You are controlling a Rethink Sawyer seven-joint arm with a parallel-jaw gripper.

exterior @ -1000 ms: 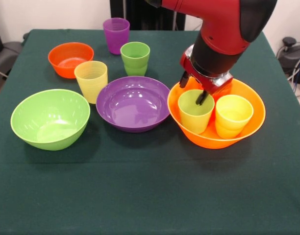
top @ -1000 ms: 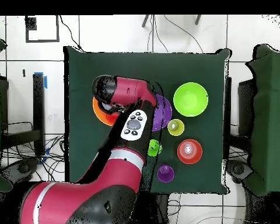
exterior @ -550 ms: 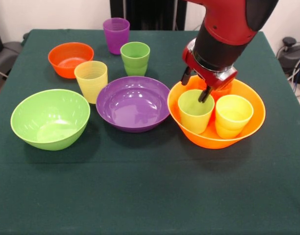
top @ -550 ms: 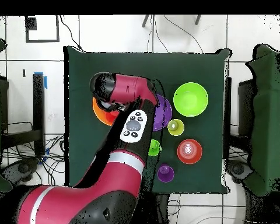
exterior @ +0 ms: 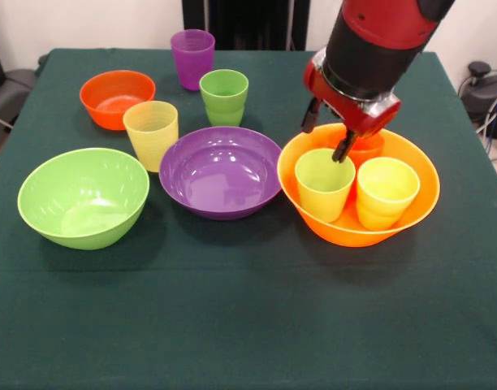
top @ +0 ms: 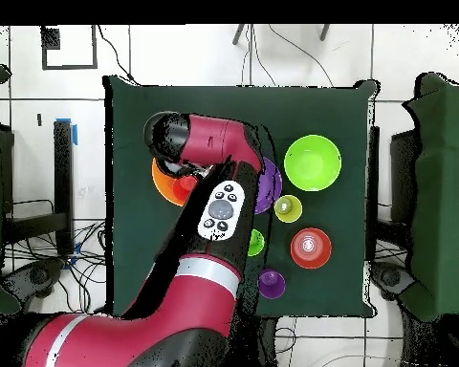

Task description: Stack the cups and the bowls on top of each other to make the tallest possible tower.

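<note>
— Hovering over the yellow-orange bowl, that pincer: spread, holding nothing.
— No cup's stacked on another, I'd say. The lime cup and yellow cup stand side by side in the bowl, an orange cup at twelve o'clock behind them.
— Next: rise away from the bowl.

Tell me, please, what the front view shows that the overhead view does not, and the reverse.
Only the front view shows the open gripper above the lime cup and the yellow cup inside the big orange bowl. Only the overhead view shows the arm's button pad and the floor cables; there the arm hides the lime and yellow cups. Both show the purple bowl, lime green bowl, small orange bowl and purple cup.
</note>
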